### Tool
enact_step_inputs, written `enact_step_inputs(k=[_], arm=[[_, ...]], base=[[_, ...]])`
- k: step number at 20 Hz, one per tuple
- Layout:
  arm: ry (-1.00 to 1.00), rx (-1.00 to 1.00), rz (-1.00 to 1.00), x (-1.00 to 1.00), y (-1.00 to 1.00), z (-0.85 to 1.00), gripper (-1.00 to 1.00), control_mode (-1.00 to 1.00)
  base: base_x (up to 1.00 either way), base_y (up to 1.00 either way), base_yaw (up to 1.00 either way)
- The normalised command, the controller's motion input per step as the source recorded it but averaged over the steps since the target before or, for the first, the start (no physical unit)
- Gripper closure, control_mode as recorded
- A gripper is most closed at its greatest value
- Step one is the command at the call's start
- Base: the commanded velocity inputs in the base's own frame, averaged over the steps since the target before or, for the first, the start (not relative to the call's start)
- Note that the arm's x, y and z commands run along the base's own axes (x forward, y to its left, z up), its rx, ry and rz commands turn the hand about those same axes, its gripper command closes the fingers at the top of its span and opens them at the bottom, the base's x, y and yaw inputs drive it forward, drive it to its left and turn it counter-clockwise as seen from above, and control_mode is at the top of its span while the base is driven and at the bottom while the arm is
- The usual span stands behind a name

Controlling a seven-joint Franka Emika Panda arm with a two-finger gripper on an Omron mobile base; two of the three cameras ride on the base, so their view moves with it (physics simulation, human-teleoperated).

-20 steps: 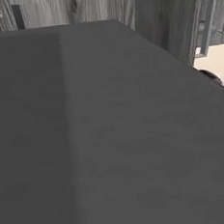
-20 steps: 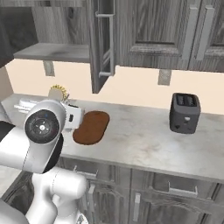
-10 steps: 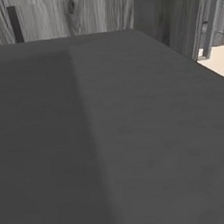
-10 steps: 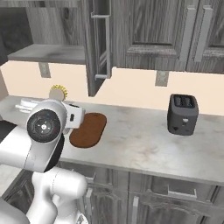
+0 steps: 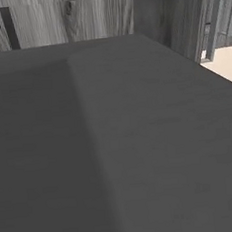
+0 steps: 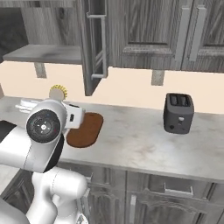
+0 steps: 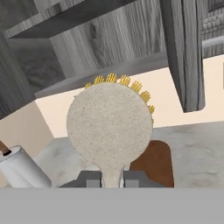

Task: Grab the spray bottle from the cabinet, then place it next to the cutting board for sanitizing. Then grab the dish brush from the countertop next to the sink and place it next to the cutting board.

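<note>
Gripping the pale wooden neck of the dish brush [image 7: 109, 127], the gripper [image 7: 111, 179] has its two dark fingertips pressed against either side of the thin handle. The brush stands upright above the fingers, its round flat back speckled and cork-like, with a fringe of yellow bristles peeking over the top edge.

From the right base view the brush head [image 6: 58, 92] pokes up as a small tan disc with yellow bristles, just behind the arm's big white elbow joint, over the left part of the countertop [image 6: 140, 140]. The arm is folded low and reaches forward from the lower left, its wrist level with the counter.

The cutting board [image 6: 85, 129] lies flat on the marbled, light grey stone just right of the wrist: an oval of reddish-brown wood with rounded ends. In the hand view its brown edge [image 7: 153, 162] shows below and right of the brush head. A white paper towel roll on its holder appears tilted at the lower left there.

The cabinet [image 6: 94, 43] overhead is dark grey wood grain, one door swung open with a long metal bar handle, a lighter grey shelf beside it. A black toaster [image 6: 178, 113] sits on the counter well off to the right.

A flat, dark grey grained surface, very close to the lens, covers most of the left base view.
</note>
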Motion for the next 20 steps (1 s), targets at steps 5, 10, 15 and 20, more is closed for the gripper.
enact_step_inputs(k=[5,10,15,20], arm=[[0.00,0.00,0.00,0.00,0.00,0.00,1.00,1.00],[0.00,0.00,0.00,0.00,0.00,0.00,1.00,1.00],[0.00,0.00,0.00,0.00,0.00,0.00,1.00,1.00],[-0.01,-0.01,-0.01,0.00,0.03,0.00,1.00,-1.00]], base=[[0.51,0.33,0.00],[0.97,0.01,0.09],[0.17,0.09,0.03],[0.00,0.11,-0.01]])
